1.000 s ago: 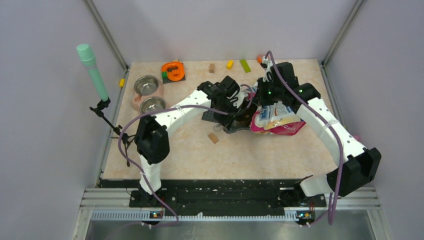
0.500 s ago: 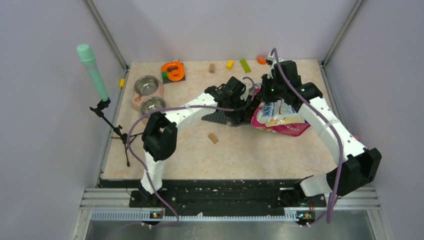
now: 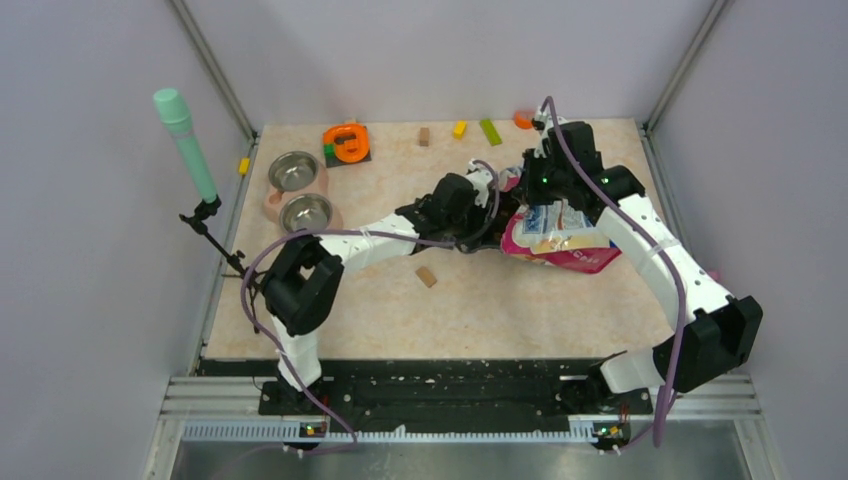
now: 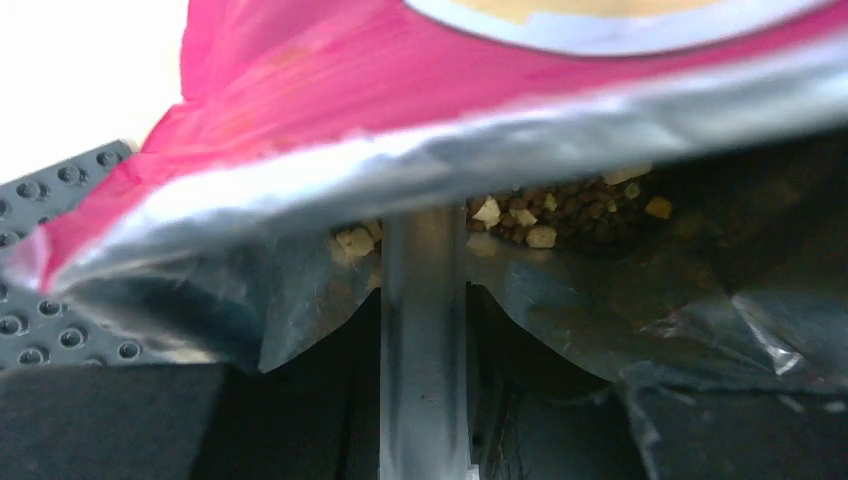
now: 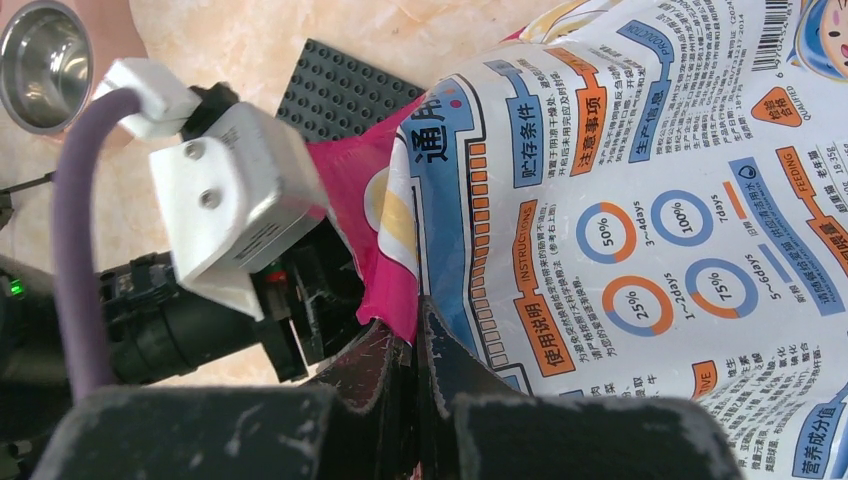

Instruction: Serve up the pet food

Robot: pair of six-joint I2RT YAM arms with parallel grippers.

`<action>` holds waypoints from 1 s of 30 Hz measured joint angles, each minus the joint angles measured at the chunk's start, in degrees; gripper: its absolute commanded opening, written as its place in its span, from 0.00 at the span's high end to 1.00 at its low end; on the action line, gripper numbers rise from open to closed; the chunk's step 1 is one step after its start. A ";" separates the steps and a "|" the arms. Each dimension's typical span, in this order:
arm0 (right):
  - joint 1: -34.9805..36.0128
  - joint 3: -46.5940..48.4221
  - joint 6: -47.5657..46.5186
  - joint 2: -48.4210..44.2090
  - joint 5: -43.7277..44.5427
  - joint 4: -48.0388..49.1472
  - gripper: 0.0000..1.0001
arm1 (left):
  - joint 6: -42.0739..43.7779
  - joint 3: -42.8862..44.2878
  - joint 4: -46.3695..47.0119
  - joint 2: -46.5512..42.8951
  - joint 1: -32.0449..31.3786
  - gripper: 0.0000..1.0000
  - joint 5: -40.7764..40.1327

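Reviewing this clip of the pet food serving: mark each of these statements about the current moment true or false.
1. The right gripper pinches an edge of the cat food bag. True.
2. Kibble shows inside the bag's open mouth in the left wrist view. True.
3. The far steel bowl and the near steel bowl are filled with kibble. False: both look empty, with bare shiny metal inside.
4. The tan block lies on top of the bag. False: it lies on the table, apart from the bag and nearer the arm bases.
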 measured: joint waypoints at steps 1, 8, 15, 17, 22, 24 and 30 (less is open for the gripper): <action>0.00 0.00 0.02 0.00 -0.11 0.02 1.00 | 0.09 -1.31 2.03 -0.72 0.00 1.00 0.17; 0.00 0.00 0.07 0.00 -0.87 0.02 1.00 | 2.78 -10.40 12.85 -6.69 -0.13 1.00 2.43; 0.00 0.00 0.07 0.00 -0.94 0.04 1.00 | 7.56 -17.33 16.74 -13.18 -0.37 1.00 3.48; 0.00 0.00 0.04 0.00 -0.92 0.04 1.00 | 8.61 -18.84 16.96 -14.71 -0.39 1.00 3.89; 0.00 0.00 0.00 0.00 -0.87 0.04 1.00 | 10.60 -23.06 17.03 -18.78 -0.39 1.00 4.74; 0.00 0.00 0.02 0.02 -0.87 0.04 1.00 | 11.37 -24.30 16.96 -20.06 -0.39 1.00 4.94; 0.00 0.17 0.04 0.50 -1.03 0.04 1.00 | 13.07 -27.47 15.69 -24.37 -0.42 1.00 5.07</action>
